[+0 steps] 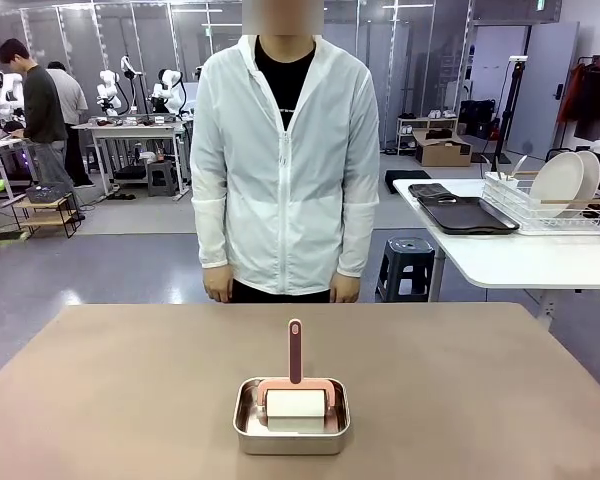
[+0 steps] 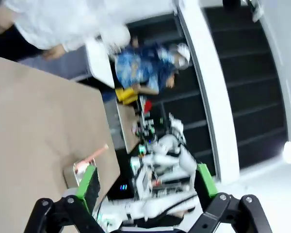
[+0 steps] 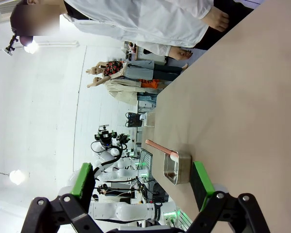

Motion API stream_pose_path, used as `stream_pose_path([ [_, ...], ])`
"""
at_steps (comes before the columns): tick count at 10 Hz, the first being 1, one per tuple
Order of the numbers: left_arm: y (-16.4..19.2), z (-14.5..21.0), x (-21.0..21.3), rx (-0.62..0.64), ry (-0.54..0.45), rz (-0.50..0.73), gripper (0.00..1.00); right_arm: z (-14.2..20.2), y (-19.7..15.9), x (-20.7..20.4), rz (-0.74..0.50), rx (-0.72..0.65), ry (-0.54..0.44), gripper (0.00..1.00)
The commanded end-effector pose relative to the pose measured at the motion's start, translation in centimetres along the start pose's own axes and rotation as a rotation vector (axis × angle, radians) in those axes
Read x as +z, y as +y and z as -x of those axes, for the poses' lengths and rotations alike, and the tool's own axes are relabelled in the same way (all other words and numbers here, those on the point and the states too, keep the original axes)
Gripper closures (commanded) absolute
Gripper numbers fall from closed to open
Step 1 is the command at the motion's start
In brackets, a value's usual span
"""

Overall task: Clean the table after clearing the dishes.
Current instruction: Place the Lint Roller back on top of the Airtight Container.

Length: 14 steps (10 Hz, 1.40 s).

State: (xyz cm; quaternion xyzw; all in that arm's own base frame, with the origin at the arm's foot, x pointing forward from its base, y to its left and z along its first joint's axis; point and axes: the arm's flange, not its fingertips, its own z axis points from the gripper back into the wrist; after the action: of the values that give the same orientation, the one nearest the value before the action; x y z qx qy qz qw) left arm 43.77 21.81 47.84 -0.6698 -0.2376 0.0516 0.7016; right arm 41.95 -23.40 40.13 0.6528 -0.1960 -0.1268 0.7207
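Where the table (image 1: pixel 130 400) nears the robot, a steel pan (image 1: pixel 291 428) holds a pink-handled roller (image 1: pixel 296 392). Left gripper (image 2: pixel 146 183) and right gripper (image 3: pixel 143 182): jaws spread, empty.

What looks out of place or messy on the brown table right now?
Nothing stands out. The table looks tidy, with no visible spill; the pink-handled roller sits squarely in its steel pan near the robot's edge, handle toward the person.

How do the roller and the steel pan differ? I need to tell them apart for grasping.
The roller is white with a pink handle rising upright; the steel pan is shiny, low and rectangular. The roller stands inside; the pan holds it, resting on the table. Both sit near the robot's edge, untouched.
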Motion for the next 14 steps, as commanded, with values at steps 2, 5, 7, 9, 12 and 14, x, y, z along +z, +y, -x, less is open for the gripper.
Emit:
stream_pose_path([
  [2,4.1,-0.9,1.1,0.123,-0.231,-0.022,0.00,0.1,0.3,0.0,-0.003,0.005,0.003,0.00],
  [5,5.6,-1.8,0.9,0.137,-0.320,-0.146,0.00,0.1,0.3,0.0,-0.003,0.005,0.003,0.00],
  [7,6.4,-1.1,2.7,0.133,-0.258,-0.090,0.00,0.1,0.3,0.0,-0.003,0.005,0.003,0.00],
  [9,6.4,-1.1,2.7,0.133,-0.258,-0.090,0.00,0.1,0.3,0.0,-0.003,0.005,0.003,0.00],
  [12,7.2,-2.5,3.5,0.066,-0.237,-0.233,0.00,0.1,0.3,0.0,-0.003,0.005,0.003,0.00],
  [14,9.6,-4.9,9.4,0.097,-0.188,-0.296,0.00,0.1,0.3,0.0,-0.003,0.005,0.003,0.00],
])
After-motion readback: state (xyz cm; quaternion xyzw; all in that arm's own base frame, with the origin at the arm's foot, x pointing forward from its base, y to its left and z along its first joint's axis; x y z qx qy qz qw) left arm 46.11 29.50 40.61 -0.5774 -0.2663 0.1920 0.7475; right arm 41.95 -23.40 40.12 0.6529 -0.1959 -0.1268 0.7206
